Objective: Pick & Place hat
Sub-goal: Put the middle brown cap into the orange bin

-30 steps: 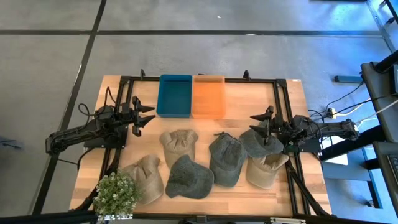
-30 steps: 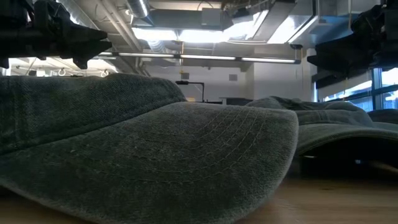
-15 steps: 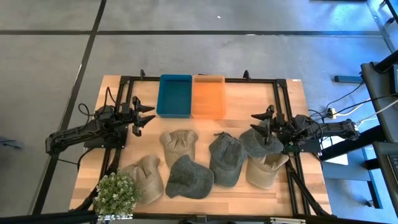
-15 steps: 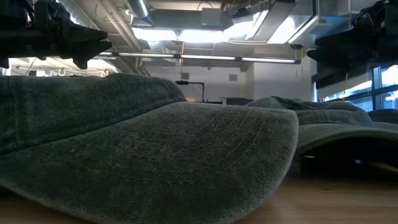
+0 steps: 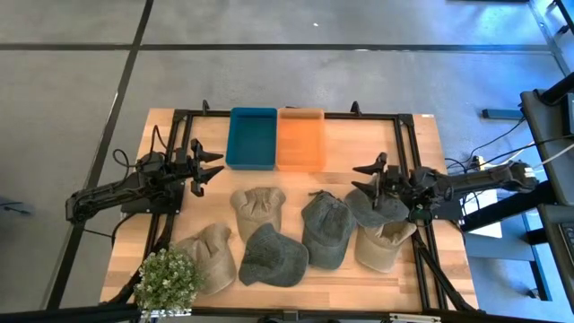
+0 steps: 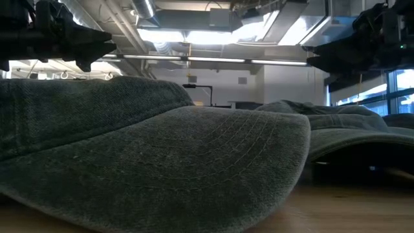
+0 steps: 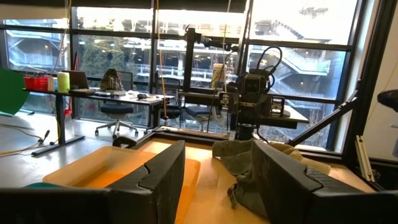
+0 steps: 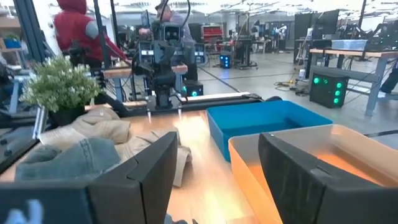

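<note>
Several caps lie on the wooden table: three grey-green ones (image 5: 273,256) (image 5: 326,228) (image 5: 375,205) and three tan ones (image 5: 257,208) (image 5: 211,256) (image 5: 383,246), each resting on its brim and crown. My right gripper (image 5: 365,178) is open, in the air above the far edge of the rightmost grey cap. My left gripper (image 5: 213,168) is open and empty at the left, beside the blue bin (image 5: 252,137). The orange bin (image 5: 300,137) stands next to the blue one.
A potted plant (image 5: 168,280) stands at the near left corner. A black frame (image 5: 287,115) runs around the work area. A grey cap's brim (image 6: 162,168) fills the low view. A person in red (image 8: 74,31) stands in the room beyond the table.
My right gripper has moved toward the table's left edge, over the rightmost grey cap, staying open. The caps have not moved.
</note>
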Motion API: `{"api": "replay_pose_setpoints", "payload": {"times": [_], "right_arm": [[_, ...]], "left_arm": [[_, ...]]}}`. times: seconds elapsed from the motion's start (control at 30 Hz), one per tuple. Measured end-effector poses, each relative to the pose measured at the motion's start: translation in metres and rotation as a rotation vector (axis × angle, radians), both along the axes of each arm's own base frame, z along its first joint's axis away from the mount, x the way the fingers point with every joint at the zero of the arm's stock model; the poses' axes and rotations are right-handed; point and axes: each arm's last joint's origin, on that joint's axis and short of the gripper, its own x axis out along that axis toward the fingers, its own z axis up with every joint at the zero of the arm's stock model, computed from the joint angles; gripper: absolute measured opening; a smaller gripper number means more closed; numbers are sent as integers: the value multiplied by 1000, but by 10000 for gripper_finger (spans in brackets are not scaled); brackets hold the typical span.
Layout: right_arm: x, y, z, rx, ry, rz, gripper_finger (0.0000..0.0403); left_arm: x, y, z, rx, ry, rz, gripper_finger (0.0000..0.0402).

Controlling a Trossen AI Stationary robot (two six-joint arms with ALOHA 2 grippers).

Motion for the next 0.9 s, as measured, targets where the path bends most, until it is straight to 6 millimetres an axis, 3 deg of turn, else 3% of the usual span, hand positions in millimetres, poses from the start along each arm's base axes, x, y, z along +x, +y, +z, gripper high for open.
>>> {"api": "replay_pose_setpoints", "payload": {"times": [0.5, 0.63, 0.9], "right_arm": [[9, -1, 5, 28, 2, -48, 226], [11, -1, 2, 22, 27, -51, 226], [10, -5, 6, 7, -4, -198, 226]], "left_arm": [[0, 0, 0, 0, 0, 0, 180], [0, 0, 1, -70, -21, -19, 180], [18, 2, 3, -160, 76, -56, 180]]}}
